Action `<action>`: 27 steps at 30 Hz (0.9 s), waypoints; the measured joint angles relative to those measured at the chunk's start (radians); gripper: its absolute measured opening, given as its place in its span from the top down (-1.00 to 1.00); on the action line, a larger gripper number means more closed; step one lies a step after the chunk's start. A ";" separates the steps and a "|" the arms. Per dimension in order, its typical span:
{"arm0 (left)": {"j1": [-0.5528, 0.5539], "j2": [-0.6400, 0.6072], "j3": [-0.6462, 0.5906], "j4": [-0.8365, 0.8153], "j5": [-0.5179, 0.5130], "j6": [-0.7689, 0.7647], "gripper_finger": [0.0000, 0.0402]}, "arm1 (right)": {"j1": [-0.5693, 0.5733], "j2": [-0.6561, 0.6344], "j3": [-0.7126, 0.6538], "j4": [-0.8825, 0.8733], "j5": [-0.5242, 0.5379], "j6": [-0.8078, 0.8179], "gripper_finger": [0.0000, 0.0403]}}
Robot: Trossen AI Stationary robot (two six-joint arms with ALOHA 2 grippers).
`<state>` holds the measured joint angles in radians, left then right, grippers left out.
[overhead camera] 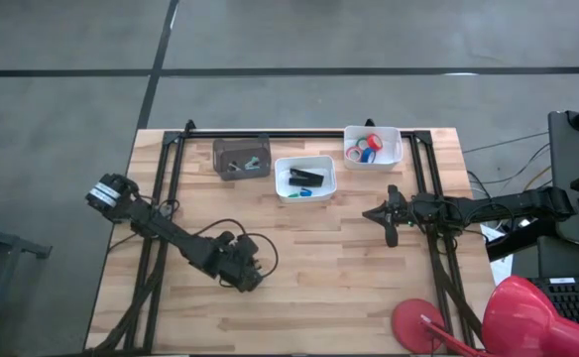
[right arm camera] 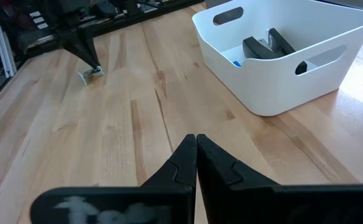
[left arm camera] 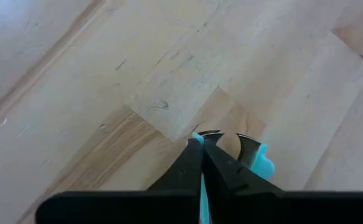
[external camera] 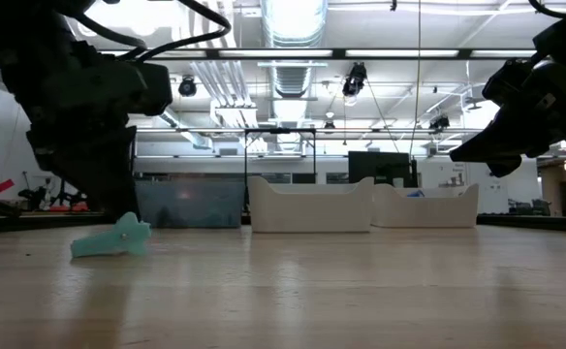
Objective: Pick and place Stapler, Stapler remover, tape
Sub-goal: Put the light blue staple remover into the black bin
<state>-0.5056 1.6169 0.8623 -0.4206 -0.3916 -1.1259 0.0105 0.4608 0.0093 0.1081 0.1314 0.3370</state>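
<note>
A wooden desk (overhead camera: 369, 288) under bright ceiling lights carried three bins along its far edge. The stapler (overhead camera: 307, 178) lay in the middle white bin (overhead camera: 305, 179); the tape (overhead camera: 364, 151) sat in the white bin (overhead camera: 373, 146) at the far right. The left claw (overhead camera: 247, 279), fingers closed, rested at the near left, touching a teal remover (left arm camera: 263, 163) on the wood. The right claw (overhead camera: 391, 236), fingers closed and empty, hung above the desk's right side.
</note>
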 joint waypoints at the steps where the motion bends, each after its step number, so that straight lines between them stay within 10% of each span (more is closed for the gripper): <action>1: 0.000 0.000 0.000 0.000 -0.001 0.005 0.96 | 0.000 0.000 0.000 0.000 0.000 0.000 0.96; 27: 0.171 -0.123 0.002 -0.007 -0.387 0.340 0.99 | 0.000 0.000 0.000 0.000 0.000 0.000 0.96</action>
<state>-0.3350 1.4944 0.8639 -0.4273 -0.7787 -0.7855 0.0105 0.4610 0.0093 0.1081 0.1314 0.3370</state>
